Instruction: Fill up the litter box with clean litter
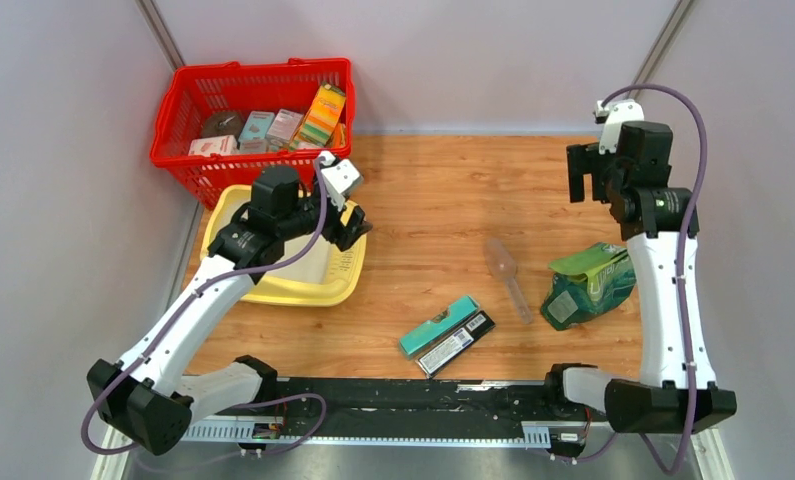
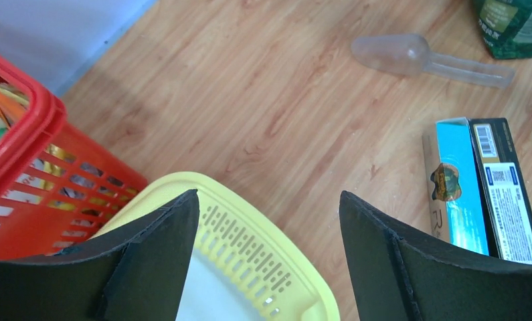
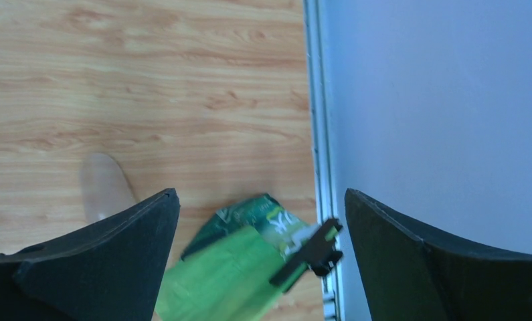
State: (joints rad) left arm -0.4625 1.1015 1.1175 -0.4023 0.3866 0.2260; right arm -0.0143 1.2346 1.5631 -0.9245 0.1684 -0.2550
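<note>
The pale-yellow litter box (image 1: pixel 318 288) lies at the left of the table, partly under my left arm. Its slotted rim (image 2: pixel 249 244) and cream inside show in the left wrist view. My left gripper (image 1: pixel 351 225) is open and empty high above the box's right rim (image 2: pixel 266 207). My right gripper (image 1: pixel 585 172) is open and empty, high over the back right of the table (image 3: pixel 259 200). The green litter bag (image 1: pixel 588 285) lies at the right, closed with a black clip (image 3: pixel 310 254). No loose litter is in view.
A translucent scoop (image 1: pixel 506 272) lies left of the bag. Two flat boxes, teal (image 1: pixel 438 325) and black (image 1: pixel 457 342), lie near the front edge. A red basket (image 1: pixel 253 125) with packets stands behind the litter box. A wall (image 3: pixel 437 120) runs close on the right.
</note>
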